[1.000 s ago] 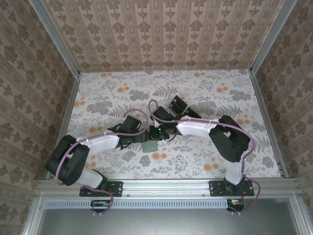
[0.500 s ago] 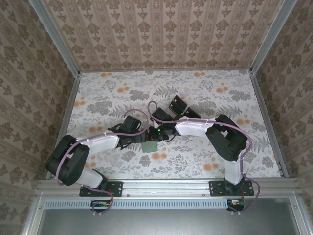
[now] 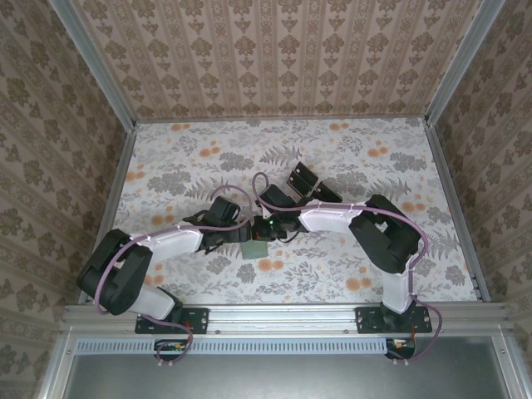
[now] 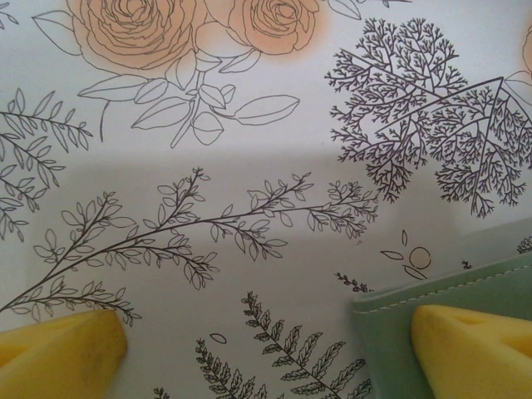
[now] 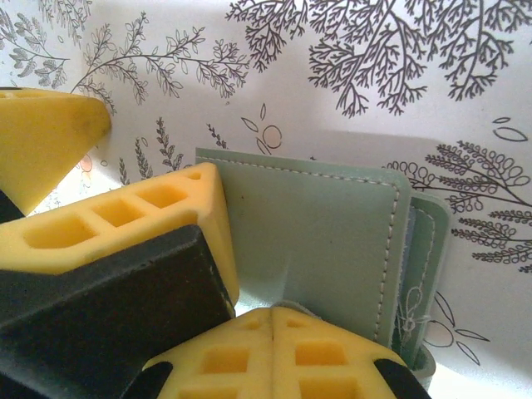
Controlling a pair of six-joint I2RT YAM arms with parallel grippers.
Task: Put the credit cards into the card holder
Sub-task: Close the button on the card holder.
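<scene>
My left gripper (image 4: pixel 268 334) stands wide open, its two yellow fingertips far apart and low over the table. My right gripper (image 5: pixel 274 326) is closed, its yellow fingertips pressed flat together with no gap showing between them.

The card holder (image 5: pixel 324 233) is a sage-green wallet with pale stitching along its edges. It lies flat on the table about midway across, nearer the arms than the back wall, right where the two grippers meet. In the right wrist view it lies just beyond my closed right fingertips, which sit at its near edge. I cannot tell whether they pinch any part of it. A second green flap peeks out along one side of the wallet. One finger of the left gripper overlaps the opposite edge of the wallet, and the other finger is off it, above bare table. In the left wrist view one stitched corner of the wallet lies under one yellow fingertip.

Just behind the grippers stands a clear stand with black blocks (image 3: pixel 301 178), apart from the wallet. The table (image 3: pixel 374 158) has a white cover printed with grey ferns and orange roses. Brown patterned walls (image 3: pixel 274 58) enclose it on three sides.
</scene>
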